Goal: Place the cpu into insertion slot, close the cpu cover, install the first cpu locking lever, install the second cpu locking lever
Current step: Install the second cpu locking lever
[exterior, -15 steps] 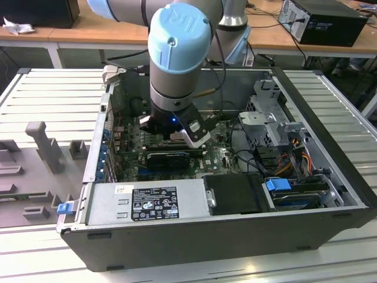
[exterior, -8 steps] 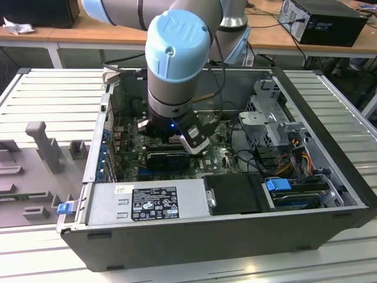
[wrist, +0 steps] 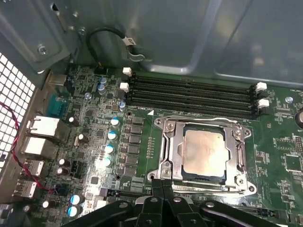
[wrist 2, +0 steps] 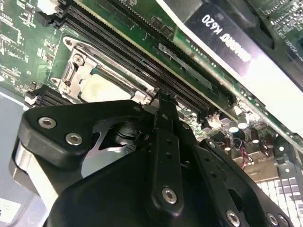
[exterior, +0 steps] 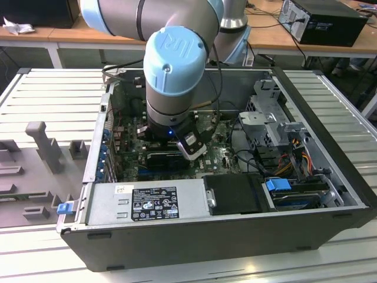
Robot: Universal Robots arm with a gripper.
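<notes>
Already the cpu (wrist: 204,152) lies flat, face up, under the closed cpu cover (wrist: 169,150).

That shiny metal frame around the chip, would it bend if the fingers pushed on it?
Probably a little. The cover looks like thin sheet metal with its centre cut out, so it may flex. It lies flat over the cpu, which should back it up. Its smooth surface may let fingers slip.
</notes>
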